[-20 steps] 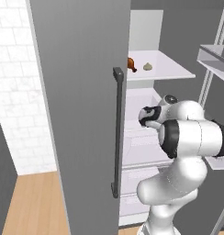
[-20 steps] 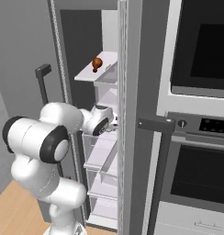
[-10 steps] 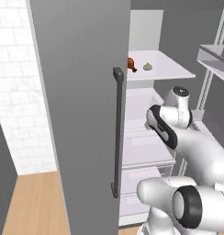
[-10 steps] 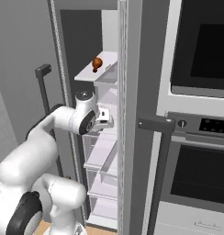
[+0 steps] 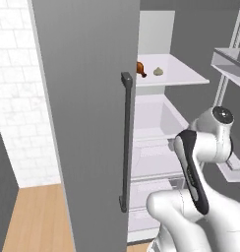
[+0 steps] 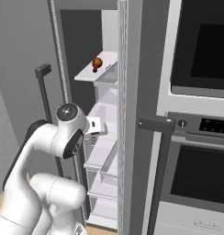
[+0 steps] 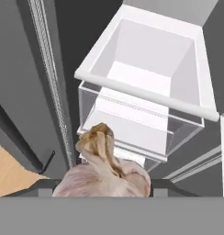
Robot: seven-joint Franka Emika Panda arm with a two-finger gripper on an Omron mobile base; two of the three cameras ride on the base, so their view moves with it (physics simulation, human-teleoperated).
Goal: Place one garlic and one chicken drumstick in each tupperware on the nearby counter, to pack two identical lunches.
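Garlic handling comes first. One garlic bulb (image 7: pixel 103 176) fills the lower centre of the hand view, papery stem pointing up-frame, with dark finger tips just showing at either side of it near the bottom edge. Treat it as light, firm under a loose, slippery skin, and rounded; you take hold across the widest part of the body, never by the stem. Judged from this view, the gripper (image 7: pixel 102 186) is closed on the bulb at a moderate spread, holding it above the clear fridge drawer (image 7: pixel 146 92). In the left base view, a second garlic (image 5: pixel 158 71) and a chicken drumstick (image 5: pixel 140 68) rest near each other on the upper fridge shelf (image 5: pixel 186 76), upper centre of frame. In the right base view, the drumstick sits at upper left.
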